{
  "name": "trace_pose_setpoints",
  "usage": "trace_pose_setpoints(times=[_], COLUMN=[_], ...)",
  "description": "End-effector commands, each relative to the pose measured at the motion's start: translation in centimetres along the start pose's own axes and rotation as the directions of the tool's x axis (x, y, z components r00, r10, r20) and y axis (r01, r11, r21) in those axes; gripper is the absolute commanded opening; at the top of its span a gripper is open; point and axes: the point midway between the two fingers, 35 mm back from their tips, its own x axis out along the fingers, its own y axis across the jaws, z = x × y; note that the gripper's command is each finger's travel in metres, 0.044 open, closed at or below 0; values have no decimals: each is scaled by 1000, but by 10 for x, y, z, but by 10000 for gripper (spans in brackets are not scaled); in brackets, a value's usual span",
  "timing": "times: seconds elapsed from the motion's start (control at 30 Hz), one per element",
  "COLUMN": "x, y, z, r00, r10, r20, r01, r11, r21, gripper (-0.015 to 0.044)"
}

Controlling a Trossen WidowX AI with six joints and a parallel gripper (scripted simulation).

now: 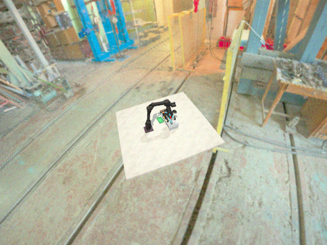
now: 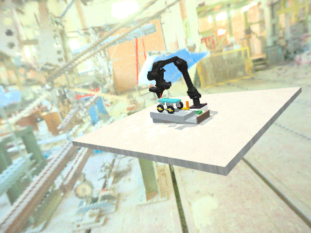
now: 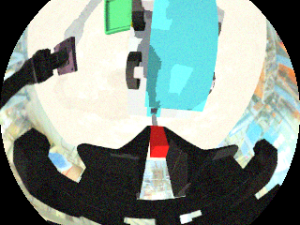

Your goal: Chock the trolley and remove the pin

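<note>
My gripper (image 2: 160, 96) (image 3: 156, 129) is shut on the red head of the stop pin (image 2: 160, 95) (image 3: 158, 142), above the uphill end of the trolley. A thin grey shaft shows below the head in the wrist view; whether its lower end is clear of the ramp is hidden. The trolley (image 2: 169, 100) (image 3: 183, 52), with a teal deck and black wheels, stands on the grey ramp (image 2: 169, 117). The yellow chock with its upright orange handle (image 2: 187, 104) stands by the far downhill wheel; I cannot tell whether they touch. The green tray (image 1: 160, 120) (image 2: 198, 111) (image 3: 118, 17) looks empty.
A brown end board (image 2: 203, 116) stands across the ramp's low end, near the tray. The arm's base (image 1: 148, 129) (image 2: 198, 106) (image 3: 67, 55) is on the tray's side of the ramp. All stand on a pale table top (image 1: 168, 150) (image 2: 175, 142).
</note>
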Motion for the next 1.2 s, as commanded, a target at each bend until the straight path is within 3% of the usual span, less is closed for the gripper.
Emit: trace_pose_setpoints(times=[0.0, 0.6, 1.17], x=[-2, 1, 4], y=[0, 2, 54], z=[-2, -32, -31], r00=[1000, 1000, 1000], r10=[1, 1, 5], r20=[-4, -7, -7], r01=[-1, -1, -5], r11=[1000, 1000, 1000], r21=[4, 4, 2], gripper=[0, 0, 0])
